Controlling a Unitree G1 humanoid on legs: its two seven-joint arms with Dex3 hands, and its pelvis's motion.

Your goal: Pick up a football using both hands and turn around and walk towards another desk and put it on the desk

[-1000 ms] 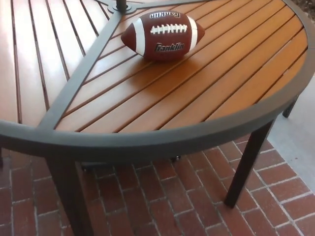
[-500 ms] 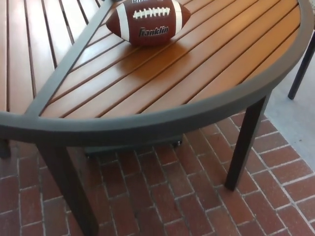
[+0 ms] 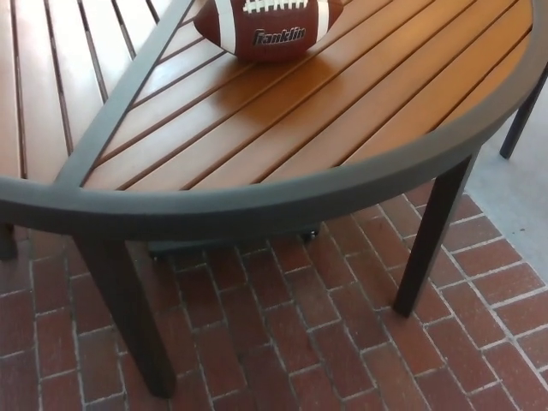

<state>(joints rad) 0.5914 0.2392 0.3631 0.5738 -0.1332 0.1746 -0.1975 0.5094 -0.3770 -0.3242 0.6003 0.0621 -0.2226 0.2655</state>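
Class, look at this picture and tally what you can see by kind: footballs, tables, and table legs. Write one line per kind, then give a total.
Footballs: 1, the football, cut off by the top edge
Tables: 1, the slatted table
Table legs: 4, at and
Total: 6

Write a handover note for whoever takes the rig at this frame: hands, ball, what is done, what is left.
Left hand: not in view. Right hand: not in view.
The brown leather football with white stripes and laces lies on the round wooden-slat table with dark metal rim, far side, partly cut off by the picture's top edge.
Done: ball carried over, set on the desk and let go.
Left: nothing.
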